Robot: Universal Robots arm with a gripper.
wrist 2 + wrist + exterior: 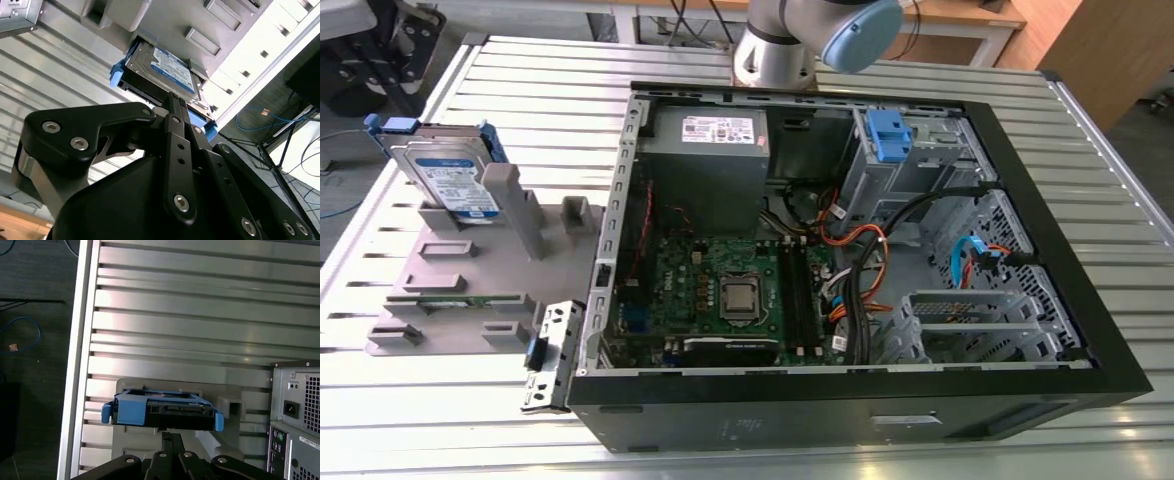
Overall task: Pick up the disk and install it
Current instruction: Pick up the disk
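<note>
Slatted metal counter (pixel 1121 200); black computer case (pixel 854 415) lying open on it; inside: grey power supply (pixel 707 150), green motherboard (pixel 707 265) with processor in its socket (pixel 740 297), orange cables (pixel 850 238), blue plastic clip (pixel 886 135) in the drive cage; grey moulded fixture (pixel 480 270) beside the case, on the exterior view's left; blue cable (pixel 38 335) on the floor (pixel 30 390)

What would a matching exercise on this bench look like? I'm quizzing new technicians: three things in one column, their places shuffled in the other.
Things:
1. disk
2. bare blue clip
3. processor socket

Places:
A. on the green motherboard
B. standing in the grey holder, outside the computer case
C. in the metal drive bay inside the case

Pairs: 1-B, 2-C, 3-A.
</note>
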